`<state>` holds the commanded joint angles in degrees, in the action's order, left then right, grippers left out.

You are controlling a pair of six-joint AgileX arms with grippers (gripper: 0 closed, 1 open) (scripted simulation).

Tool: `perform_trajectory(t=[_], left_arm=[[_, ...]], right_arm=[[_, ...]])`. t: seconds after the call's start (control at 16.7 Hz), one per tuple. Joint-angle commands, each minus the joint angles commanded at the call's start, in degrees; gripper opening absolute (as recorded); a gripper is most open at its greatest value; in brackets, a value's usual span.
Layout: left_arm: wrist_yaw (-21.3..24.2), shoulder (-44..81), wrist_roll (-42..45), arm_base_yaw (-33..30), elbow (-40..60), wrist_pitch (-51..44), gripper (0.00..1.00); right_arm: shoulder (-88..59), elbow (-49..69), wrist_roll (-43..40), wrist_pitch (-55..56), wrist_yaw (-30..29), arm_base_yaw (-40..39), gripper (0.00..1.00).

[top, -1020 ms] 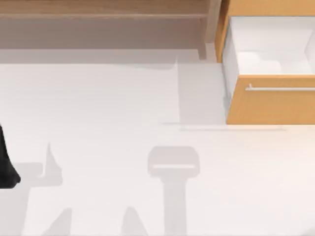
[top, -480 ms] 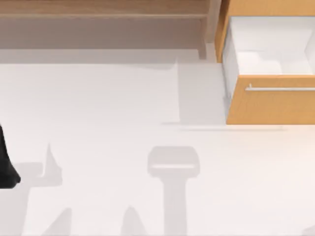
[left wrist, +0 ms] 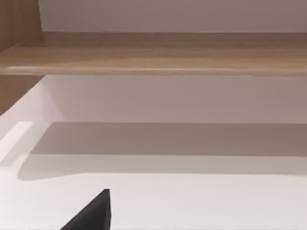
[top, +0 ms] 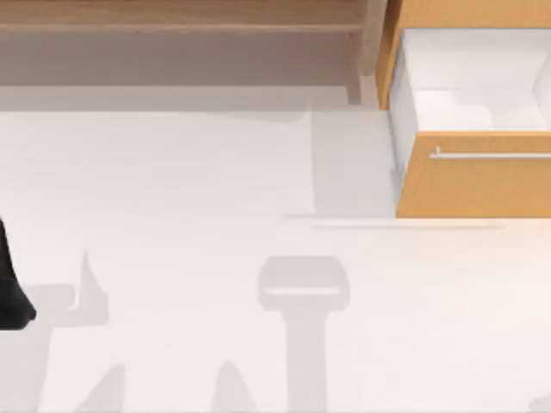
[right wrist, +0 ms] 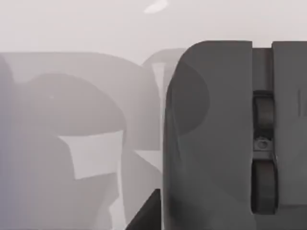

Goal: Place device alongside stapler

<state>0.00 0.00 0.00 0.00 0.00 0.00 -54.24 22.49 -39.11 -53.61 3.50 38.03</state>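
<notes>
Device point(right wrist: 216, 134) lies on the counter point(top: 172, 172), close ahead of the right tool point(right wrist: 149, 214). The right arm has moved only a little in the last second, so I'd say placement hasn't started. Left arm point(top: 10, 288) parked at counter's left edge. Right arm aimed down at device. Either tool spread or pressed together: can't tell.

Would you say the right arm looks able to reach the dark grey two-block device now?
Probably yes: in the right wrist view the dark grey two-block device lies close ahead on the white table, with nothing between. The left arm is parked at the table's left edge.
</notes>
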Motion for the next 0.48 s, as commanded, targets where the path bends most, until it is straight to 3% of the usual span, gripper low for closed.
perform_trajectory(t=[0.12,0.48], left_arm=[[0.0,0.0,0.0,0.0,0.0,0.0,1.0],[0.0,0.0,0.0,0.0,0.0,0.0,1.0]], right_arm=[[0.0,0.0,0.0,0.0,0.0,0.0,0.98],[0.0,0.0,0.0,0.0,0.0,0.0,1.0]])
